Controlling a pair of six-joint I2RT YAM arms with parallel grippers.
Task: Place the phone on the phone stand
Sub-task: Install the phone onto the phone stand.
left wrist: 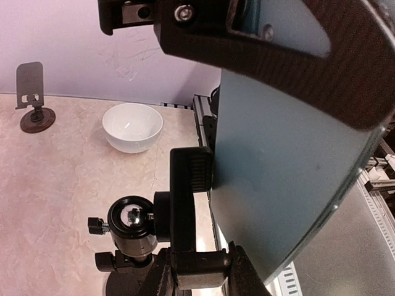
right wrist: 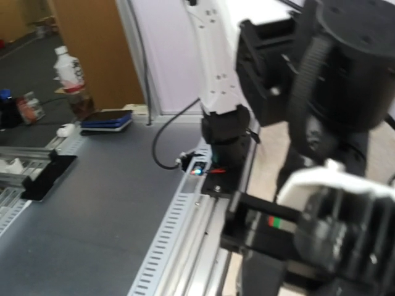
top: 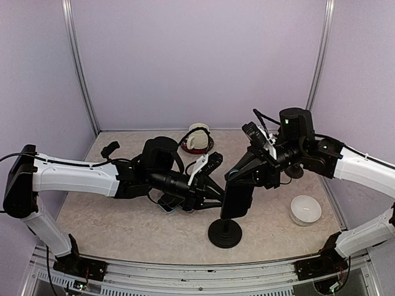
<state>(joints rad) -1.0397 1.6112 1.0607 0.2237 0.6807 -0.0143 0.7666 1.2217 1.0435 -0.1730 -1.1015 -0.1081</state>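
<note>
**Phone held at the stand, not seated yet**

Left gripper (top: pixel 208 188) is clenched on the phone (left wrist: pixel 278 185) stand's clamp. That holds it steady so the phone can slide sideways into the holder. The phone's edge is against the ribbed clamp of the phone stand (left wrist: pixel 185 203), beside the ball head. It looks touching, not clipped in. Right gripper (top: pixel 250 176) is closed on the top of the phone, going by the top view. It is holding the phone at the stand, while the left gripper braces the stand so it can't tip or swivel under the push. The stand's base sits on the table (top: pixel 123 222). White bowl (top: pixel 305 209) and a second small stand (left wrist: pixel 31 92) sit well apart, not involved.
</note>
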